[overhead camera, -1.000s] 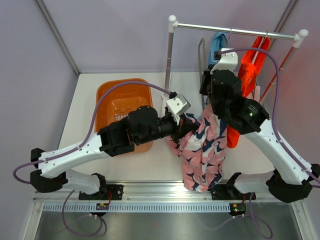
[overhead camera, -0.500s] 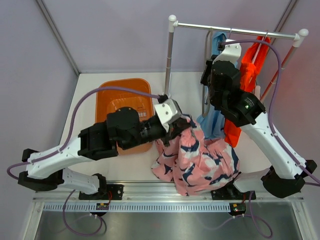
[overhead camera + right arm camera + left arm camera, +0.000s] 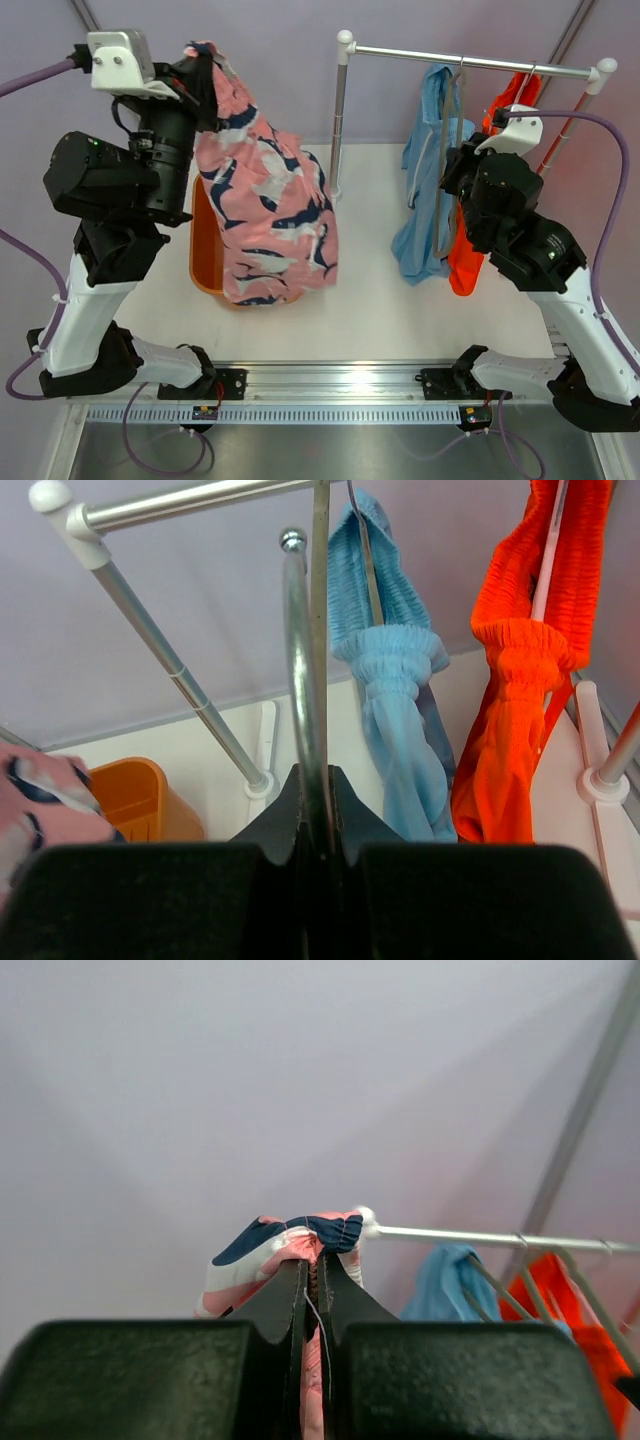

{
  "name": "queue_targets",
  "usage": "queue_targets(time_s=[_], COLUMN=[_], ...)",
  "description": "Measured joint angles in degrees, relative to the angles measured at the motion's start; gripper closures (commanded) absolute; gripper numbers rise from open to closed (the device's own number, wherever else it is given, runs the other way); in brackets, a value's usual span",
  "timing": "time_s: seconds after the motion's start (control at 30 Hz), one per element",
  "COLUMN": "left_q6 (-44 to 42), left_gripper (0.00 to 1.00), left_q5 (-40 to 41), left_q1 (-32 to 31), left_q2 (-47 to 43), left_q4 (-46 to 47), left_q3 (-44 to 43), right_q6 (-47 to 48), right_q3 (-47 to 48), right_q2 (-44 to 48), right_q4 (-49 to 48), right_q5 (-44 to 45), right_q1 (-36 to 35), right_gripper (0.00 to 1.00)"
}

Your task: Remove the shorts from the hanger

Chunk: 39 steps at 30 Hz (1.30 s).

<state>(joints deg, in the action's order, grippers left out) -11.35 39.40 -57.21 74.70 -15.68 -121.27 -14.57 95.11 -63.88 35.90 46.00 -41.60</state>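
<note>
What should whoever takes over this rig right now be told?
Left tool: shut on the pink shorts, held high; they hang over the orange basket.
Right tool: shut on a bare metal hanger near the rail.
Done: the pink shorts are off the hanger.
Left: release them, probably into the basket.

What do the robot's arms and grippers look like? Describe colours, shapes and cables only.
The left arm and right arm share white link shells, bulky black joint housings and purple cables. The left gripper and right gripper have black wedge-shaped fingers, with white camera blocks behind.
</note>
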Motion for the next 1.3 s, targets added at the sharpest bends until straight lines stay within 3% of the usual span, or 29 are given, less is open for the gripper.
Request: queue_targets(time_s=[0.23, 0.5, 0.7, 0.9, 1.03, 1.3], left_q6=[-6.32, 3.21, 10.05, 19.71, 27.45, 40.35], left_gripper=[1.0, 1.0, 1.0, 1.0, 1.0, 0.99], left_q5=[6.14, 3.8, 1.75, -1.62, -2.69, -11.8], left_q1=[9.7, 25.44, 27.17, 27.17, 27.74, 31.04], left_q2=[1.62, 12.66, 13.92, 11.98, 12.26, 17.33], left_q4=[7.85, -0.44, -5.46, -5.79, -8.85, -11.28], left_q3=[-1.57, -9.42, 3.32, 25.03, 34.53, 39.52], right_q6=[-1.6, -2.78, -3.06, -3.69, -3.93, -4.98], right_q3=[-4.02, -5.66, -8.17, -11.34, -12.72, -15.45], right_q2=[0.63, 0.7, 1.51, 2.51, 3.52, 5.35], right_q4=[2.03, 3.85, 3.85, 3.87, 3.85, 3.87], right_q5=[-1.18, -2.75, -3.43, -3.65, -3.69, -5.07], right_q1=[0.0, 0.0, 0.0, 0.0, 0.0, 0.0], right_gripper=[1.0, 1.0, 1.0, 1.0, 1.0, 1.0])
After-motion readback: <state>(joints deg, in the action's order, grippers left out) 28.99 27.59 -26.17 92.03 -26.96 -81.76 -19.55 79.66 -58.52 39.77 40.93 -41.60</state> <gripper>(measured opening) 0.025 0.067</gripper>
